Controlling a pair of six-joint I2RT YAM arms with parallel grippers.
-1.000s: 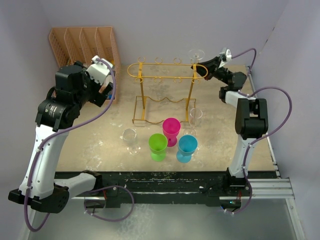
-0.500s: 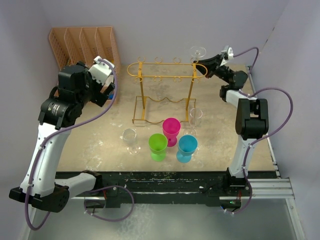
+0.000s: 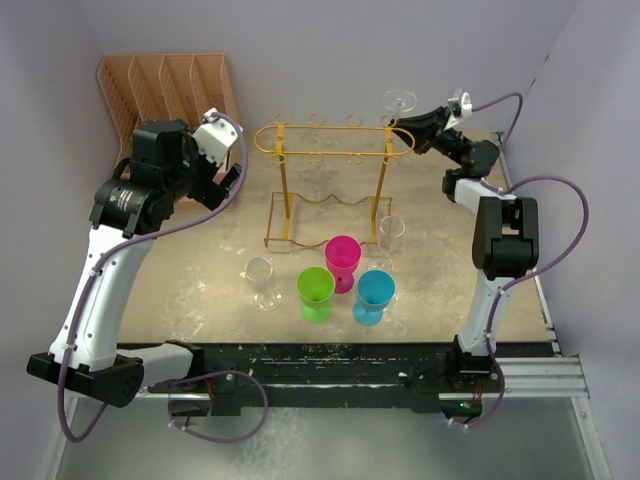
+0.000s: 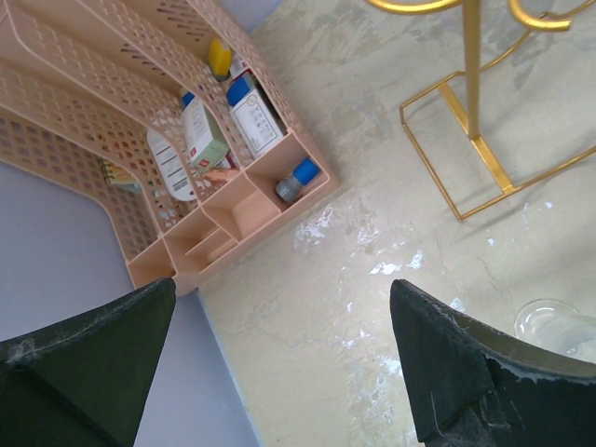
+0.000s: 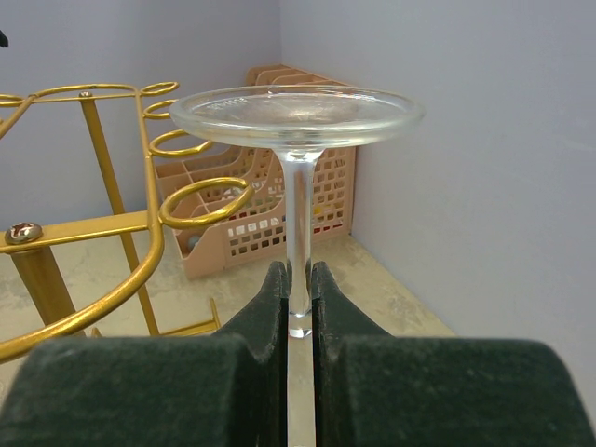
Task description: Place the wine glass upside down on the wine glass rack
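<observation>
My right gripper is shut on the stem of a clear wine glass held upside down, foot disc on top. In the top view the glass is just behind the right end of the gold wire rack, at the height of its top rail. In the right wrist view the rack's ring loops lie just left of the stem, not touching. The bowl is hidden below the fingers. My left gripper is open and empty, raised left of the rack; its view shows the rack's base.
A peach slotted organiser stands at the back left, holding small items. Pink, green and blue cups and two clear glasses stand in front of the rack. Walls close in at back and right.
My right gripper has lifted the glass slightly and tilted more level beside the rack's right end. My left arm has swung down and right, closer to the rack.
</observation>
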